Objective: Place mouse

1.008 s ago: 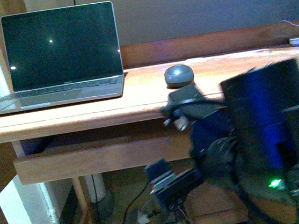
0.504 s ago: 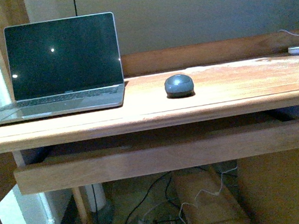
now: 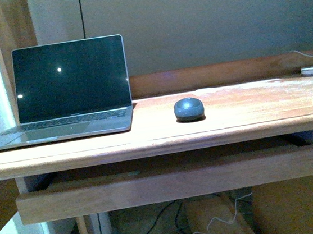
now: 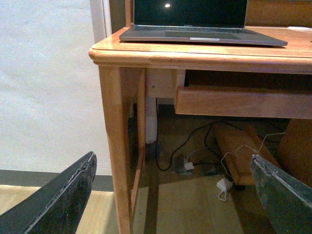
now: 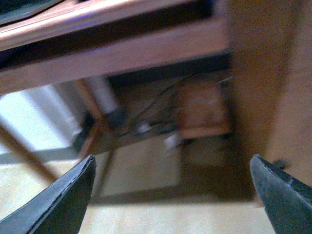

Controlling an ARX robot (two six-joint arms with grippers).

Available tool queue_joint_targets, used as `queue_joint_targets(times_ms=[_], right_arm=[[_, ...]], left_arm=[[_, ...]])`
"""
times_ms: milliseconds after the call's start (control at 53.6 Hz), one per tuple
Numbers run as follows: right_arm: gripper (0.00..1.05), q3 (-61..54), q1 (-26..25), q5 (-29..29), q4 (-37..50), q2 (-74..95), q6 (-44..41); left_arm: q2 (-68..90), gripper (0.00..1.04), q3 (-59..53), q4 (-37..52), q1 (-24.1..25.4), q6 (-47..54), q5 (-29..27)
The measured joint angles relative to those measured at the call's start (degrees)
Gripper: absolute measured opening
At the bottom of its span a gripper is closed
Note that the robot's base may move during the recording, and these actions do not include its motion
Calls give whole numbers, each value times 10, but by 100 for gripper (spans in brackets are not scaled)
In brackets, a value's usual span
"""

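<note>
Black claws (image 4: 173,195) (image 5: 173,195) wide apart, both empty.

Wooden desk (image 3: 246,107) against grey wall (image 3: 203,27)

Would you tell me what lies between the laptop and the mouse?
Only bare desk top separates the laptop from the mouse, as the front view shows.

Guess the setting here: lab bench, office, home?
Probably a home or small office desk, not a lab bench. A wooden desk with a pull-out tray below holds an open laptop and the mouse, and loose cables and a power adapter lie on the floor beneath it.
</note>
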Motion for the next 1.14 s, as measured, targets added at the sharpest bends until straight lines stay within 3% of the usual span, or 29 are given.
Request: queue_joint_targets(times_ms=[56, 93, 131, 224, 373, 467, 541, 653, 858, 989, 1045, 1138], right_arm=[[81, 0, 10, 101, 46, -21, -48], [72, 0, 5, 126, 52, -21, -68], [63, 0, -29, 82, 43, -21, -80], [50, 0, -75, 55, 42, -21, -92], [24, 5, -82, 49, 43, -17, -100], [2, 5, -83, 49, 43, -16, -102], [3, 5, -83, 49, 43, -16, -104], [30, 5, -83, 49, 43, -16, -105], [63, 5, -83, 49, 43, -16, -105], [93, 5, -83, 49, 43, -16, -105], [99, 5, -83, 49, 43, -16, -105], [97, 5, -83, 49, 43, -16, -105]], left_arm=[[0, 97, 0, 0, 0, 0, 0], [0, 97, 0, 0, 0, 0, 0], [-1, 97, 0, 0, 0, 0, 0], [-1, 97, 0, 0, 0, 0, 0], [-1, 97, 0, 0, 0, 0, 0], [-1, 97, 0, 0, 0, 0, 0], [-1, 97, 0, 0, 0, 0, 0], [-1, 97, 0, 0, 0, 0, 0], [-1, 97, 0, 0, 0, 0, 0], [-1, 97, 0, 0, 0, 0, 0], [-1, 97, 0, 0, 0, 0, 0], [-1, 97, 0, 0, 0, 0, 0]])
